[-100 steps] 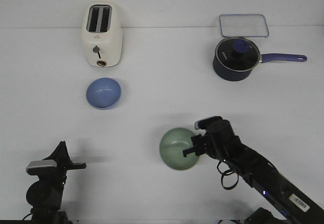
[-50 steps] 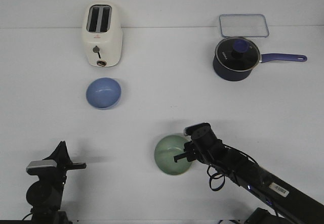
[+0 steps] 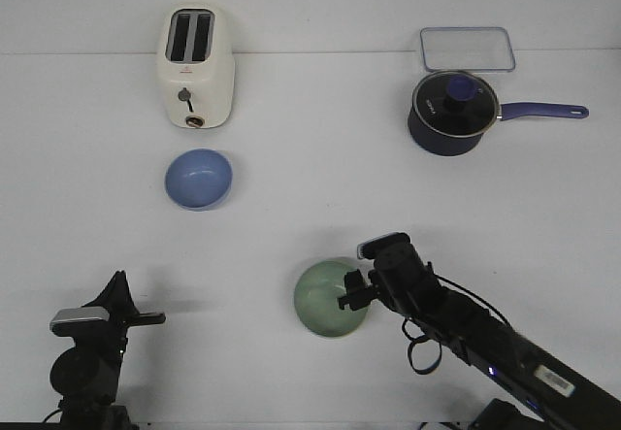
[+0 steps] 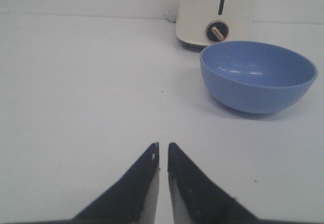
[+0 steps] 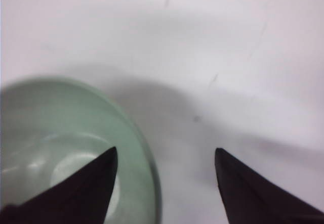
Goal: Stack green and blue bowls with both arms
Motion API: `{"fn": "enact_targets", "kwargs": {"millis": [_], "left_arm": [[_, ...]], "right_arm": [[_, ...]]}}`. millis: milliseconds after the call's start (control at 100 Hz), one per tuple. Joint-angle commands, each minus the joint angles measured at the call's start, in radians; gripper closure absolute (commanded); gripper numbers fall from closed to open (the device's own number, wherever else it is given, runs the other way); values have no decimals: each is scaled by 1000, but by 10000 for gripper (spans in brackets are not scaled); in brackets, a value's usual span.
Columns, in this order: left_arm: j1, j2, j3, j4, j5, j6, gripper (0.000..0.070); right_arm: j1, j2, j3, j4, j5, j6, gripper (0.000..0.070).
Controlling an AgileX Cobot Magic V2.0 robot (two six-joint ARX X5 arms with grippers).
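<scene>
Near the front of the tabletop (image 3: 310, 207), the right hand (image 3: 351, 294) is straddling the green bowl's (image 3: 330, 299) rim, fingers apart, one inside and one outside. It looks like the release step; next it needs to pull back. Well apart, the blue bowl (image 3: 199, 179) is sitting by the toaster (image 3: 195, 66), and the left hand (image 4: 162, 155) is hanging back with fingers nearly together.

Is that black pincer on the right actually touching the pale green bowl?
Cannot tell. In the right wrist view the right tool is open, straddling the rim of the pale sage green round bowl, one finger inside and one outside, but no contact shows plainly.
</scene>
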Motion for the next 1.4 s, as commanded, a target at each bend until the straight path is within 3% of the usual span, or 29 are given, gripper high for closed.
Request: {"fn": "enact_targets", "kwargs": {"millis": [0,360,580,740,880,1000,1060,1200,1240,1390], "left_arm": [[0,-2,-20,11,1,12,687],[0,-2,-20,12,1,0,686],[0,-2,-20,19,1,-216,687],[0,13,45,103,1,-405,688],[0,163,218,108,2,-377,688],[0,430,442,-4,20,-300,681],[0,578,557,-59,54,-274,619],[0,904,779,-153,100,-246,308],[0,988,828,-171,109,-246,277],[0,1275,976,-226,167,-246,277]], "right_arm": [[11,-66,7,14,18,-65,289],[164,-618,-134,-8,146,-89,291],[209,-750,-188,-23,191,-80,291],[208,-747,-188,-24,191,-80,291],[209,-741,-188,-26,191,-80,291],[209,-741,-188,-27,191,-80,291],[209,-741,-188,-27,191,-80,291],[209,-741,-188,-27,192,-80,292],[209,-741,-188,-27,191,-80,291],[209,-741,-188,-27,192,-80,291]]}}
